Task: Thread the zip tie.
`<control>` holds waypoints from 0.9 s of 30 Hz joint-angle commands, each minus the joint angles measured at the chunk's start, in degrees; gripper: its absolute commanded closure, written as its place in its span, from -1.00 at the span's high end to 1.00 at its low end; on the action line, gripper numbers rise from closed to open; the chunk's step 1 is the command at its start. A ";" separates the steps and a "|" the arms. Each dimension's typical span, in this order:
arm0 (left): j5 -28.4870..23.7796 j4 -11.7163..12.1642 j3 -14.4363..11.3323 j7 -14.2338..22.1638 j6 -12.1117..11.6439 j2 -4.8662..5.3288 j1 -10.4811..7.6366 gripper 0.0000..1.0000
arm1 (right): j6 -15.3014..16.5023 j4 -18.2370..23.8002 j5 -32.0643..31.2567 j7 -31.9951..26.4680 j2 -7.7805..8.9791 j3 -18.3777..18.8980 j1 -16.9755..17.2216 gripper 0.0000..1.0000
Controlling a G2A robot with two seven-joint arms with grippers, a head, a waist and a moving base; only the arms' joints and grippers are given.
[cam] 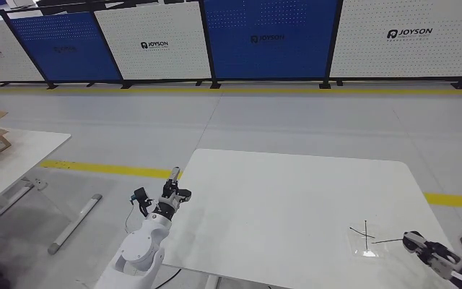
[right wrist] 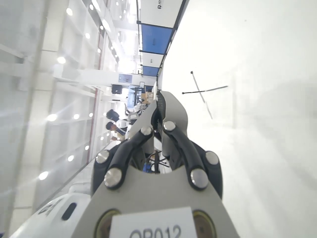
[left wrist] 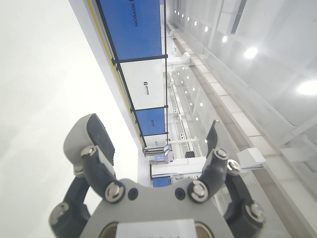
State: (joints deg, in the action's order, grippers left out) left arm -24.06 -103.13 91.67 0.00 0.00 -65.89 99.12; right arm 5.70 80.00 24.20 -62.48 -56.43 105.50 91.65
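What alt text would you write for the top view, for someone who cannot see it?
Two thin black zip ties lie crossed near a corner of a white table, with the right gripper just beside them. The left gripper sits at the table's opposite edge.

One white tabletop (cam: 289,202) carries two black zip ties (right wrist: 198,91), one lying across the other. There are two end effectors, the left end effector (left wrist: 155,126) and the right end effector (right wrist: 158,100), and each has two fingers.
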 commanded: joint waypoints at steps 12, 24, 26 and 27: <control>0.00 0.00 0.00 0.00 0.00 0.00 0.00 1.00 | 0.10 0.00 -0.14 0.42 0.01 -0.04 -0.03 -1.00; 0.00 0.00 0.00 0.00 0.00 0.00 0.00 1.00 | 11.79 16.39 2.65 31.98 -3.31 -3.50 14.68 -1.00; 0.00 0.00 0.00 0.00 0.00 0.00 0.00 1.00 | 12.15 18.07 1.87 34.33 -3.64 -4.57 15.78 -1.00; 0.00 0.00 0.00 0.00 0.00 0.00 0.00 1.00 | 11.97 18.41 1.99 34.35 -3.72 -5.01 15.94 -1.00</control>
State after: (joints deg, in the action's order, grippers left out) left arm -24.06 -103.13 91.67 0.00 0.00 -65.89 99.12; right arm 17.85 98.17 26.14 -28.26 -60.10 100.79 107.52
